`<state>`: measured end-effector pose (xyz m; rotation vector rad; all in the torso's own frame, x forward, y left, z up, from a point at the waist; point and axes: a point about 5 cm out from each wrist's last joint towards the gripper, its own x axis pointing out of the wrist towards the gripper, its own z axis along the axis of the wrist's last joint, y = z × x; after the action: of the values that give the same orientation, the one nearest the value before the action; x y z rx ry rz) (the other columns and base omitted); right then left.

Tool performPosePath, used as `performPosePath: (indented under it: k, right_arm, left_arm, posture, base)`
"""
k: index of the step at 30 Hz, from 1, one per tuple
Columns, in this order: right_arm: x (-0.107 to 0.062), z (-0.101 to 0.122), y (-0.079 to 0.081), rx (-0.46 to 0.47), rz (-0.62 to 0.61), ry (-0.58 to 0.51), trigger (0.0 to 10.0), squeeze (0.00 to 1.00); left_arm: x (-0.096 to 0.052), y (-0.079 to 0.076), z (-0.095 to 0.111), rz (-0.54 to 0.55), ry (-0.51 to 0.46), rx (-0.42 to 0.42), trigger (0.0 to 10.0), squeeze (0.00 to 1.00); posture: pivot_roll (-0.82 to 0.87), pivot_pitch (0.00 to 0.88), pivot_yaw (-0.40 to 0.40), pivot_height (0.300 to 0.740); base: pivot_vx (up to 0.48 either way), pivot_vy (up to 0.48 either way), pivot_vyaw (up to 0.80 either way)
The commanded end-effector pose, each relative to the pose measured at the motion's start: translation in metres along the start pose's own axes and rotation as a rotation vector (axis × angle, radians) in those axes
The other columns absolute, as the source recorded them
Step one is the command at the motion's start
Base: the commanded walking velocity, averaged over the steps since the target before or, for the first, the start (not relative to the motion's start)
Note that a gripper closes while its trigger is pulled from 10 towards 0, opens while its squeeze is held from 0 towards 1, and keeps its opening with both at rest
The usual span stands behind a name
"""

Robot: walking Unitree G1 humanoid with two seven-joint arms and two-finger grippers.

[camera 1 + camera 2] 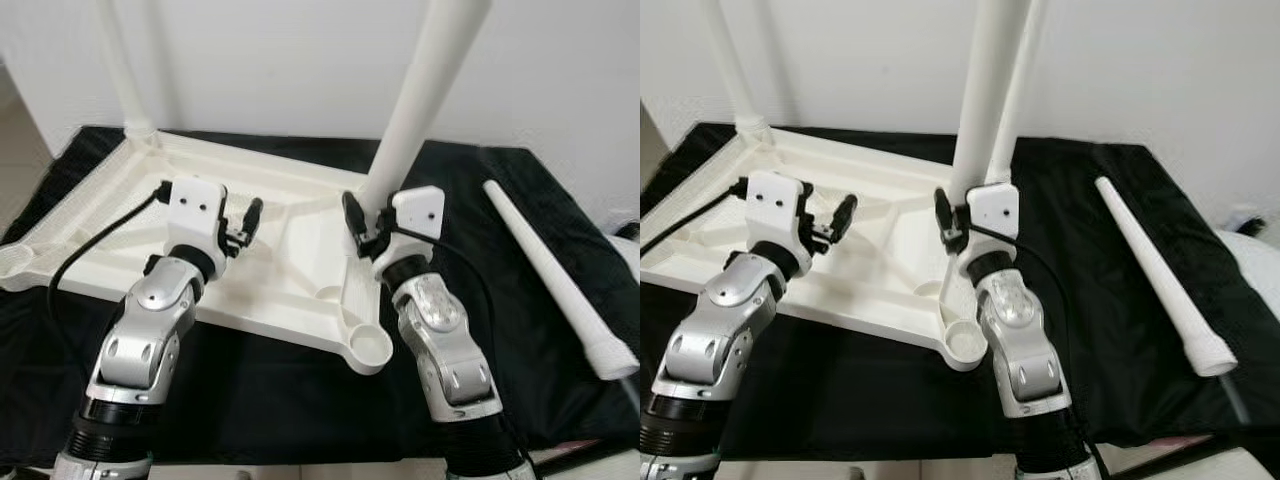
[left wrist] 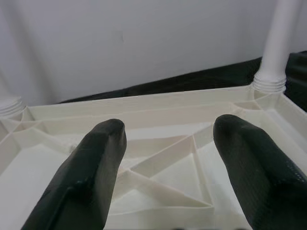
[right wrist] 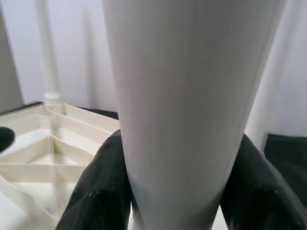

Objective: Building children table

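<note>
The white table top (image 1: 290,290) lies upside down on a black cloth. One white leg (image 1: 125,70) stands in its far left corner and another (image 1: 1023,60) at the far right corner. My right gripper (image 1: 368,218) is shut on a third leg (image 1: 420,90), which leans slightly over the top's right rim; its black fingers (image 3: 100,191) clamp both sides of it. My left gripper (image 1: 240,225) hovers open above the ribbed underside, with nothing between its fingers (image 2: 86,172). A fourth leg (image 1: 555,270) lies loose on the cloth to the right.
A round empty socket (image 1: 370,345) sits at the top's near right corner, another (image 1: 15,262) at the near left. The black cloth (image 1: 480,230) covers the work surface, with a white wall close behind. A black cable (image 1: 95,235) loops from my left wrist.
</note>
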<state>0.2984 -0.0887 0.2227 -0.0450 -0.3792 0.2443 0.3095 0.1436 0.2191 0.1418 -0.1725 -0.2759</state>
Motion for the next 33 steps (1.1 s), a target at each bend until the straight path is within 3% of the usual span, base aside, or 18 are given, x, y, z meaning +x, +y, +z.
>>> performPosePath:
  k: [1,16,27,33]
  right_arm:
    - [-0.0014,0.0020,-0.0029,0.004,-0.014,-0.014,10.0,0.00]
    - [-0.0026,0.0024,-0.0014,0.005,-0.008,-0.011,10.0,0.00]
    - [-0.0026,0.0016,-0.0005,0.007,-0.004,-0.007,10.0,0.00]
    - [-0.0024,0.0015,-0.0003,0.007,-0.002,-0.006,10.0,0.00]
  left_arm:
    - [0.0003,-0.0041,-0.0029,-0.013,0.019,-0.003,10.0,0.00]
    - [0.0010,-0.0005,-0.0028,0.019,0.028,-0.014,10.0,0.00]
    - [0.0004,0.0007,-0.0036,0.030,0.031,-0.010,10.0,0.00]
    - [0.0004,0.0000,-0.0036,0.028,0.030,0.000,10.0,0.00]
  posture:
    - [0.07,0.090,-0.048,0.740]
    - [0.07,0.096,-0.048,0.740]
    - [0.07,0.100,-0.050,0.740]
    - [0.07,0.101,-0.050,0.740]
  base:
    - [0.000,0.000,0.00]
    - [0.000,0.000,0.00]
    - [0.000,0.454,0.00]
    - [0.000,0.000,0.00]
